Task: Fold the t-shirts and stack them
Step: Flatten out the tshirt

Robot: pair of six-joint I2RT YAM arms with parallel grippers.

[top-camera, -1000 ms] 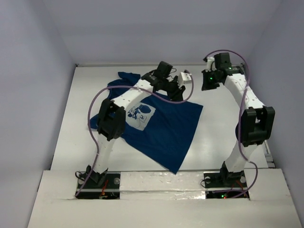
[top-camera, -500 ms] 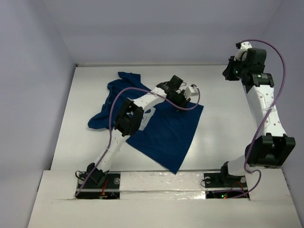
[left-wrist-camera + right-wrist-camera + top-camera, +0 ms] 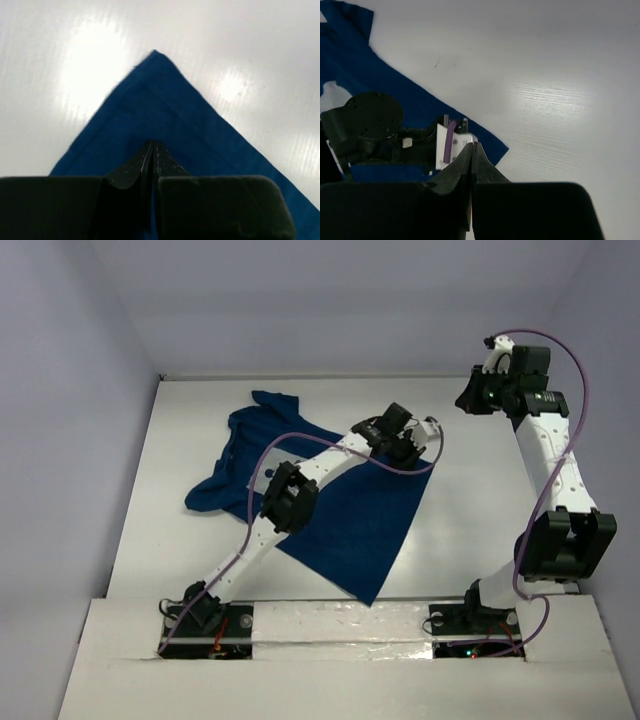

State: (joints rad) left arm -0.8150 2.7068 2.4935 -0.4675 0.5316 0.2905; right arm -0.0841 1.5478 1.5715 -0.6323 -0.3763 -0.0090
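The navy t-shirt point(image 3: 370, 510) lies spread on the white table, its far left part bunched. It also shows in the left wrist view point(image 3: 165, 115) and the right wrist view point(image 3: 415, 100). My left arm stretches across it and hides part of the chest print. My left gripper point(image 3: 418, 453) is shut, its tips point(image 3: 154, 145) low over the cloth just short of the shirt's right corner point(image 3: 155, 52); I cannot tell whether they touch it. My right gripper point(image 3: 470, 398) is shut and empty point(image 3: 472, 145), raised above the table right of that corner, looking down on the left gripper point(image 3: 445, 145).
The white tabletop point(image 3: 480, 520) is walled at the back and on both sides. Purple cables point(image 3: 330, 445) loop off both arms. The right arm's elbow point(image 3: 565, 545) stands near the table's right edge.
My left gripper slid right along the shirt's far edge to its right corner. My right arm lifted and swung back to the right, then eased slightly left.
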